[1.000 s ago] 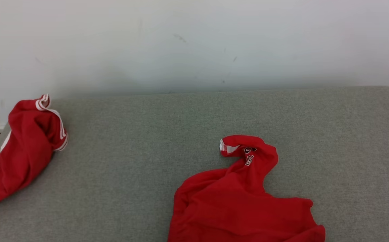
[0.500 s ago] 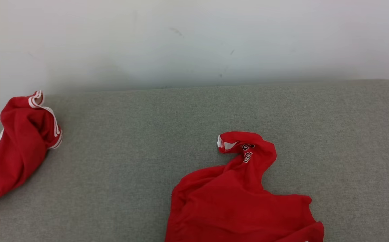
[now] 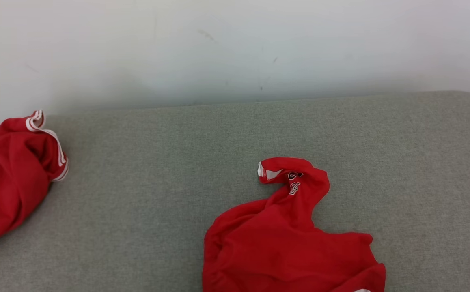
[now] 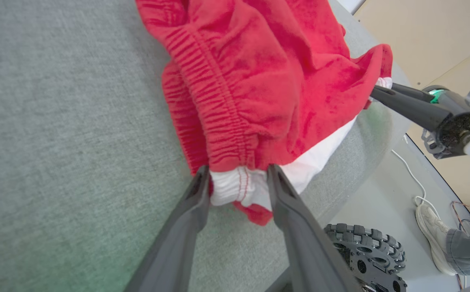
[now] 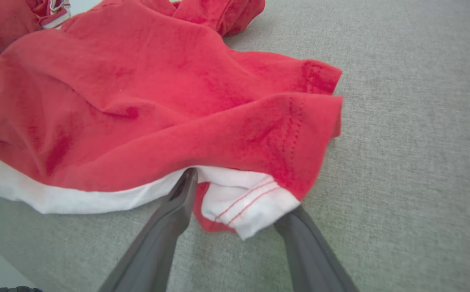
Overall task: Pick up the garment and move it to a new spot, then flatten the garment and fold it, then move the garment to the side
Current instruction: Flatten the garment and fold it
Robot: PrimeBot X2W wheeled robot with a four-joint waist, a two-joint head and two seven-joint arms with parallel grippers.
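The red garment (image 3: pixel 287 243) lies crumpled at the near middle of the grey cushion (image 3: pixel 178 162), its white lining showing at the near edge. In the left wrist view my left gripper (image 4: pixel 237 174) stands open astride a bunched white hem corner below the elastic waistband of the garment (image 4: pixel 259 73). In the right wrist view my right gripper (image 5: pixel 241 194) is open around the other white hem corner of the garment (image 5: pixel 158 89), one fingertip tucked under the red cloth. The right gripper (image 4: pixel 375 91) also shows at the garment's far corner.
A second red garment with white stripes (image 3: pixel 16 178) lies at the cushion's left end. A white wall (image 3: pixel 235 48) runs behind the cushion. Beside the cushion's near edge are my wheel (image 4: pixel 365 255), a white cable (image 4: pixel 413 178) and a person's shoe (image 4: pixel 430 235) on the floor.
The whole head picture has shifted a little up and to the left, so the camera has moved. Both garments lie as before.
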